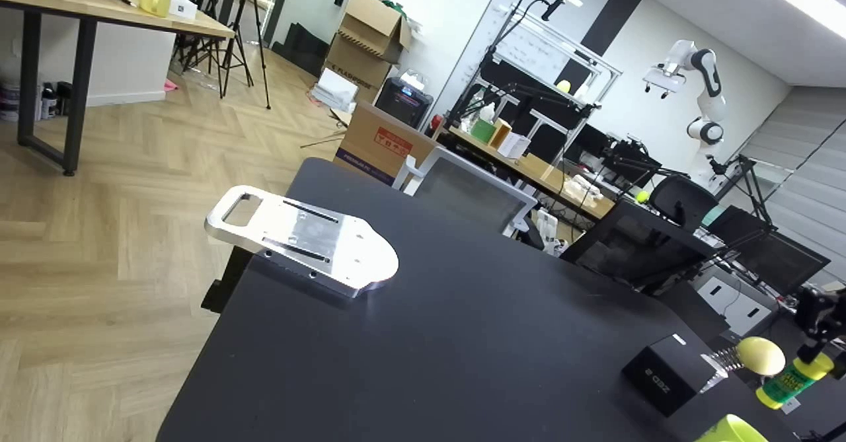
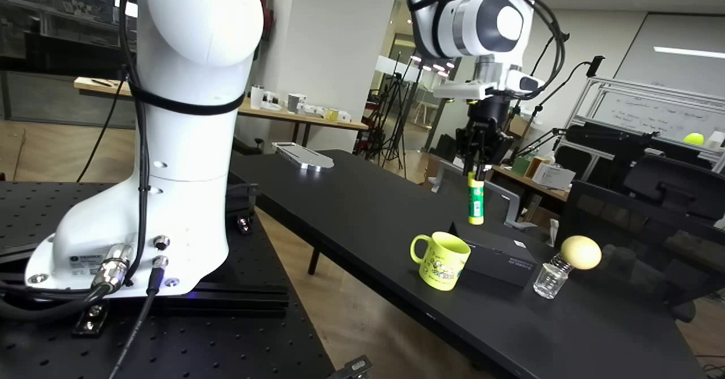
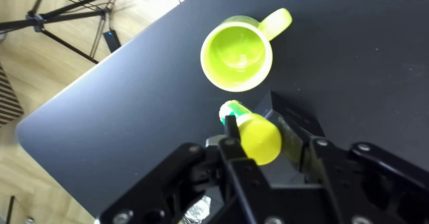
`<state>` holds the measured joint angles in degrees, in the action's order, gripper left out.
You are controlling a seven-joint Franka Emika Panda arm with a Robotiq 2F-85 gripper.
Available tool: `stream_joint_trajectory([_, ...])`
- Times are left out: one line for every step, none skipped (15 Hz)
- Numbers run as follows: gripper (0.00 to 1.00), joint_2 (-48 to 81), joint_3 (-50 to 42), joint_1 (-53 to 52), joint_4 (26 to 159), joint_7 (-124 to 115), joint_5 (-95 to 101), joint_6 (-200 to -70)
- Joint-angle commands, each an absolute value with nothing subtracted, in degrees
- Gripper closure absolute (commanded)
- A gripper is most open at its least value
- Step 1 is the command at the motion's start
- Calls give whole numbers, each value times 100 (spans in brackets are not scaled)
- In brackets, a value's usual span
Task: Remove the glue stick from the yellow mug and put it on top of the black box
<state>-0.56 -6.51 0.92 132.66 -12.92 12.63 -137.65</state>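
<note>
Green-yellow glue stick (image 2: 476, 203) in hand (image 2: 476, 175)

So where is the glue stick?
The glue stick hangs in the gripper, right of centre in an exterior view, higher than the mug and box.

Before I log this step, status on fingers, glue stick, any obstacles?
Fingers closed on glue stick, aloft. Out of yellow mug, not yet on black box. Ball-topped jar beside it, possible snag.
</note>
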Motion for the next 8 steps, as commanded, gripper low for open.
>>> stream_joint_trajectory([90,-10,-666,319,12867,316,-383,-13728])
stream_joint_trajectory([90,131,-677,361,12634,791,-911,-13580])
stream_joint_trajectory([90,294,-689,412,12398,1232,-1427,-13396])
stream_joint_trajectory([90,455,-693,477,12199,1537,-1760,-13281])
stream_joint_trajectory([90,605,-682,544,11983,1784,-2008,-13042])
stream_joint_trajectory([90,734,-685,619,11802,1704,-1976,-12754])
stream_joint_trajectory([65,352,-614,574,12354,1550,-1762,-13207])
stream_joint_trajectory([65,495,-611,630,12181,1608,-1820,-13037])
